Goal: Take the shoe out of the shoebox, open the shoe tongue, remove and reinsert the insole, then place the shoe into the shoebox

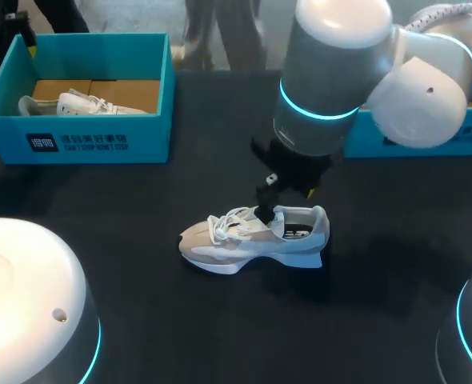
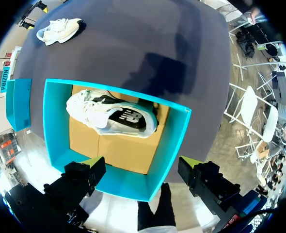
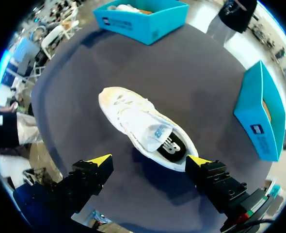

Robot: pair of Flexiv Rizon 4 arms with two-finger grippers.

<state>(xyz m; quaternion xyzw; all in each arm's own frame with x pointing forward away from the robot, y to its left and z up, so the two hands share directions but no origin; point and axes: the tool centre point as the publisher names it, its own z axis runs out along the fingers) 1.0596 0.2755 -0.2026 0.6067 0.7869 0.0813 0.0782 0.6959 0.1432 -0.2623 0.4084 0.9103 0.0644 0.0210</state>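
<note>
The table [image 1: 396, 264] carries the box [image 1: 100, 144], well apart from the shoe [image 1: 252, 236], off past its toe, with a second shoe [image 1: 84, 104] inside. Our left gripper [image 2: 140, 165] hangs over that box, fingers wide. Our right gripper [image 3: 148, 162] hangs over the shoe's heel, fingers wide, empty. We judge the tongue [image 3: 157, 131] comes next: pinch only its top edge, fold it toeward and keep the sole down. Print marks the box side and a logo marks the insole [image 3: 172, 148]; we leave both unread.
</note>
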